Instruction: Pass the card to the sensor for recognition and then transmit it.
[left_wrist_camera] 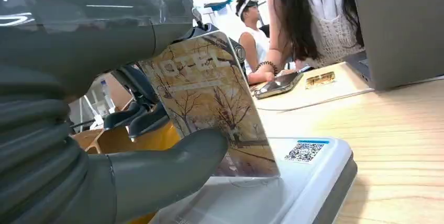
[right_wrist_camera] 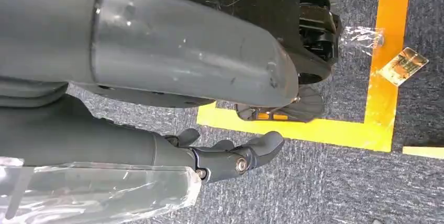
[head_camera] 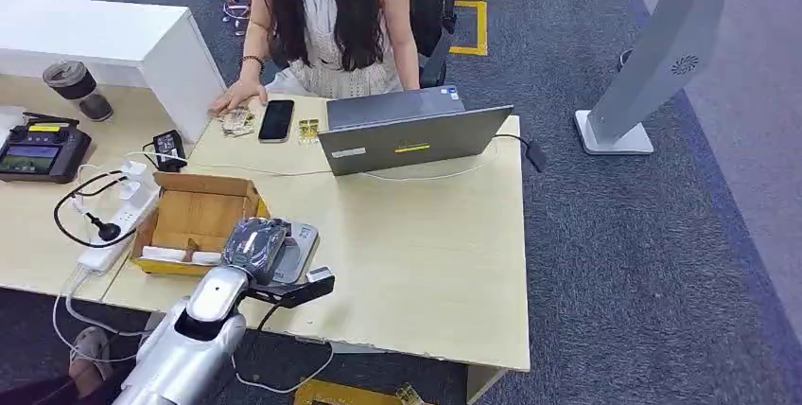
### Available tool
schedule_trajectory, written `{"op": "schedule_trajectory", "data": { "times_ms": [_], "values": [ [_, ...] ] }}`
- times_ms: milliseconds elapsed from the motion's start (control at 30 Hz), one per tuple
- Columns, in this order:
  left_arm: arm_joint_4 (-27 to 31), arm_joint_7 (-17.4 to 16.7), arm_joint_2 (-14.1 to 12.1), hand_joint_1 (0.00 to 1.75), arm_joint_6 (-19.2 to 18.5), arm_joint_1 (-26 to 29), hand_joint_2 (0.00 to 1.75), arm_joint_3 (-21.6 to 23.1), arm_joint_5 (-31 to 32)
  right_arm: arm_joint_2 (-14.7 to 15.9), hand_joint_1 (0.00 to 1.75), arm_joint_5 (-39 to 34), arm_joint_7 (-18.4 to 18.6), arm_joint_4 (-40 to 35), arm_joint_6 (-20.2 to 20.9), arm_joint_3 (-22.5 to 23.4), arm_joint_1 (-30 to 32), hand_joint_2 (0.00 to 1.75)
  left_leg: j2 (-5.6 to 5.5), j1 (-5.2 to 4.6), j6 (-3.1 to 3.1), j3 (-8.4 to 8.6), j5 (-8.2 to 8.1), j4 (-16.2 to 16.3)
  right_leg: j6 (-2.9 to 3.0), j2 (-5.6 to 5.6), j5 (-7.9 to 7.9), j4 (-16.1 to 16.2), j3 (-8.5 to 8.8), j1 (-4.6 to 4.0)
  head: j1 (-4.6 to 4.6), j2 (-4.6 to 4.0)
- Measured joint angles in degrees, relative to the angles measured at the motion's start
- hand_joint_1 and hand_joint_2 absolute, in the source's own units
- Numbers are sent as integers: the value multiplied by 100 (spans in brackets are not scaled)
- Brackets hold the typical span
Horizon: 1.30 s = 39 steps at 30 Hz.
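Note:
My left hand [head_camera: 253,244], wrapped in clear plastic, pinches a card [left_wrist_camera: 209,103] printed with autumn trees between its thumb [left_wrist_camera: 167,171] and its darker fingers. The card stands tilted, its lower edge touching the top of the white-and-grey sensor [left_wrist_camera: 309,182], beside the QR sticker [left_wrist_camera: 303,152]. In the head view the sensor [head_camera: 301,246] lies near the table's front edge, partly hidden under that hand. My right hand [right_wrist_camera: 131,145] hangs over the carpet, its fingers [right_wrist_camera: 230,160] loosely apart and holding nothing.
An open cardboard box [head_camera: 194,220] sits just left of the sensor. A grey laptop [head_camera: 407,135], a phone [head_camera: 276,119] and a seated person [head_camera: 331,17] are at the far side. A power strip [head_camera: 118,225] and cables lie left. Another card [right_wrist_camera: 403,66] lies on the floor by yellow tape.

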State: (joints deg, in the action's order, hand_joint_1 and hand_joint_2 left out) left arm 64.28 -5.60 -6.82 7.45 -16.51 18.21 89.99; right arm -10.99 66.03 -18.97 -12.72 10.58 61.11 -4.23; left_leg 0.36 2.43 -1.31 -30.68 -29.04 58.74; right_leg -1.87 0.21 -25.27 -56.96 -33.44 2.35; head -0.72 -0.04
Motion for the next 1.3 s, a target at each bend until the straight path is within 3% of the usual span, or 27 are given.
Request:
{"op": "schedule_trajectory", "data": {
  "times_ms": [167,367,467,567,933,1300],
  "values": [
    [4,-52,-2,175,299,-33,175,0,2,-4,0,-2,-9,0,0,-4,1,0,0,0,-3,0,6,0,-1,1,4,0,-3,0,0,0],
    [37,-52,-2,175,350,-67,175,0,2,-7,0,-2,-11,0,0,-2,3,0,0,0,-3,-3,6,0,-1,0,4,0,-5,0,0,0],
    [123,-142,-11,175,807,-125,175,0,2,-55,0,-39,85,-2,-2,0,-18,0,-2,1,-2,-10,7,0,-1,-1,4,-1,-13,-2,0,0],
    [298,-155,-48,175,990,-464,175,0,2,-151,0,-37,140,0,0,0,-88,0,-6,2,1,-17,16,0,-1,-7,8,-1,-14,-2,0,0],
    [415,-223,-516,175,551,-2017,175,-74,2,-203,0,15,452,2,-2,-30,-164,0,-3,4,-4,-18,30,0,8,-3,25,-4,-17,-4,-2,0],
    [203,-173,-800,175,636,-2138,175,-195,2,-223,0,153,610,41,-188,-153,-141,0,-3,3,-4,-24,30,0,8,-2,24,-4,-26,-4,-4,0]
  ]
}}
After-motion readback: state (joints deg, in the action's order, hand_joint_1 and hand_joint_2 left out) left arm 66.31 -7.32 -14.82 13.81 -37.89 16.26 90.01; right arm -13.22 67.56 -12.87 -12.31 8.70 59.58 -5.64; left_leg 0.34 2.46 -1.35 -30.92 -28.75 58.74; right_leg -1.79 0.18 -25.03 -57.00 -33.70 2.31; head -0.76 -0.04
